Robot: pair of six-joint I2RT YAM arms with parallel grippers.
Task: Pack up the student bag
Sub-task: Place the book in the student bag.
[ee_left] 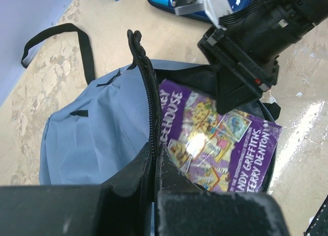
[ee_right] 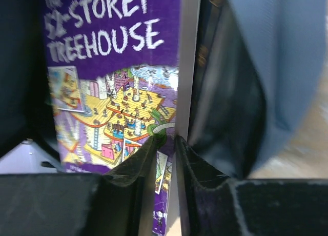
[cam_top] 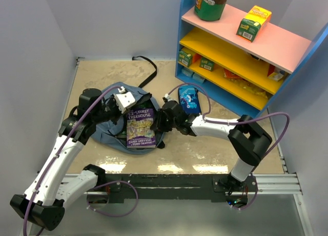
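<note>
The student bag (cam_top: 105,131) is a slate-blue backpack lying open on the floor between my arms. My left gripper (cam_top: 139,104) is shut on the bag's black zipper edge (ee_left: 148,107), holding the opening up. A purple book (cam_top: 140,127), "The 52-Storey Treehouse", lies in the mouth of the bag (ee_left: 97,138). My right gripper (cam_top: 160,122) is at the book's right edge. In the right wrist view its fingers (ee_right: 148,159) are slightly parted at the edge of the book (ee_right: 113,66), in front of the cover and the page edge. Blue bag fabric (ee_right: 287,56) shows to the right.
A dark-blue printed pencil case (cam_top: 189,99) lies on the floor right of the bag. A blue shelf unit (cam_top: 241,56) with boxes stands at the back right. The bag's black strap (cam_top: 148,66) trails toward the back wall. Walls close in the left and right sides.
</note>
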